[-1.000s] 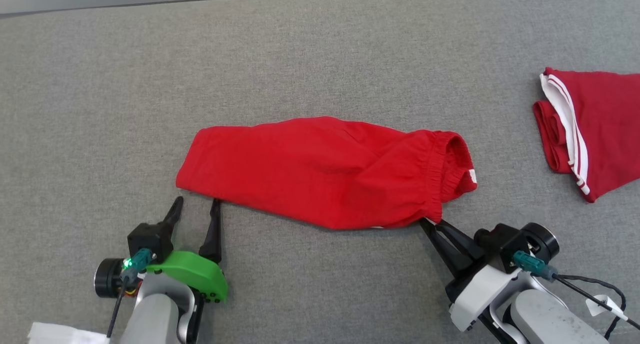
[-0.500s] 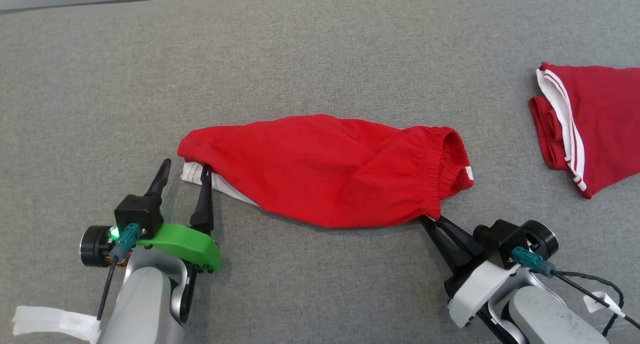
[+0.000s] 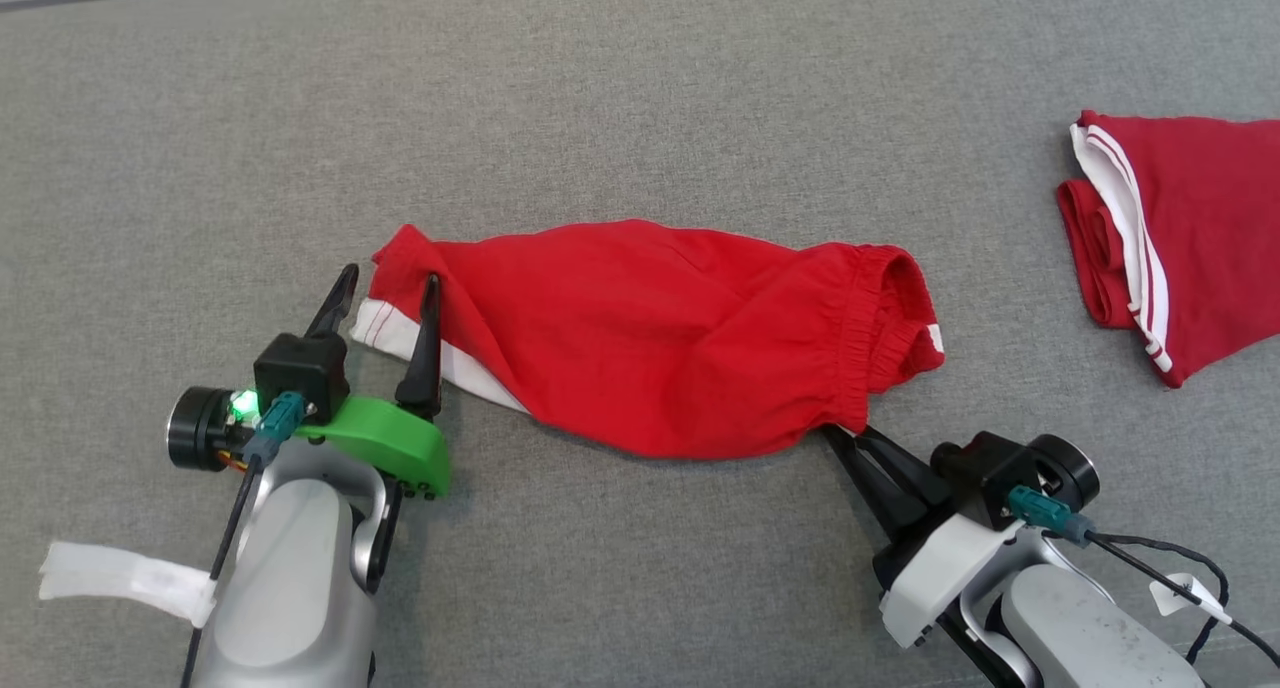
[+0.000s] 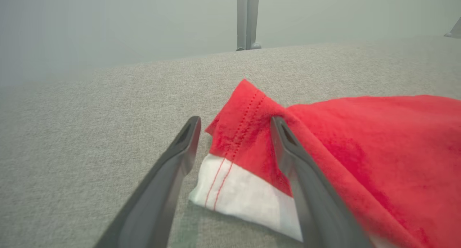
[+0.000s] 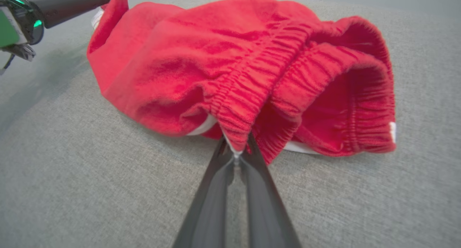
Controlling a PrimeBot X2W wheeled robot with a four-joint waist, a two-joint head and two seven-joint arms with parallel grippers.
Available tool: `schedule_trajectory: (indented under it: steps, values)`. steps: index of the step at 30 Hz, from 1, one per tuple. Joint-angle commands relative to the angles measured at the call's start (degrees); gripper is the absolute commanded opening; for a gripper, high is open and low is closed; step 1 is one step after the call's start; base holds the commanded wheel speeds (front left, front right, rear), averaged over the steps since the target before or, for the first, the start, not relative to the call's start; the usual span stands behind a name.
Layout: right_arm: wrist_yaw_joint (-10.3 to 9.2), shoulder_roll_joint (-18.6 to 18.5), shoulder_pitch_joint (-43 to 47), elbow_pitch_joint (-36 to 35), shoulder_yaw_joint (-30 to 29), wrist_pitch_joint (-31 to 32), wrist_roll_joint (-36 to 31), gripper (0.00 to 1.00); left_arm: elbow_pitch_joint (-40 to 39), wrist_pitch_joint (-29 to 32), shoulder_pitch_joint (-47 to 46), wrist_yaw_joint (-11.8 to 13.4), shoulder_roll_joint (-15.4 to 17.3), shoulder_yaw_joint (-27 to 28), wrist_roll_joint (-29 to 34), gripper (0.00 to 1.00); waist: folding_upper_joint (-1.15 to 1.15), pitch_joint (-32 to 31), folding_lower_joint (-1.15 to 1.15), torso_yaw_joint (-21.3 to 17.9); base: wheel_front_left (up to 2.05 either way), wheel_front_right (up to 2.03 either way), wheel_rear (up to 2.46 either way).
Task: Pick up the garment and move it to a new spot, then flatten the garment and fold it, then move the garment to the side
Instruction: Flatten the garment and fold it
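The right gripper (image 3: 838, 436) has its tips hidden in the waistband (image 3: 880, 338) of the shorts (image 3: 660, 338). The white side of the shorts is mostly covered by the red (just a strip peeks out). A tag (image 3: 934, 338) on the waistband is too small to read. The red cloth (image 3: 1190, 248) is cut off by the head view's right edge. The wall (image 4: 108, 24) behind the tabletop (image 4: 90, 107) looks foggy.
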Motion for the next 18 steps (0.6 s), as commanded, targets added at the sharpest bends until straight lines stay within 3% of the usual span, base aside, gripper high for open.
schedule_trajectory:
  steps: [1,6,12,18]
  values:
    - [-0.09,0.2,-0.8,0.1,0.1,-0.2,0.0,0.0,1.1,0.0,-2.0,-0.4,0.3,-0.6,0.7,1.0,0.35,0.9,0.0,-0.6,0.0,0.0,0.0]
    - [-0.09,1.2,-2.4,0.1,0.6,-0.2,-0.3,0.0,6.7,0.0,-6.5,0.0,1.1,-1.7,2.4,1.0,0.35,2.7,0.0,-1.9,0.0,0.0,0.0]
    - [-0.09,2.4,-4.0,0.4,1.0,-0.2,-0.7,0.0,16.0,0.2,-11.1,3.3,1.4,-1.9,3.6,1.0,0.35,4.2,0.0,-2.7,0.0,0.0,0.0]
    - [-0.09,3.0,-3.6,1.1,0.9,-0.2,-0.1,0.0,15.6,0.1,-10.4,4.2,1.0,-1.0,2.1,1.0,0.35,2.7,0.0,-2.4,0.0,0.0,0.0]
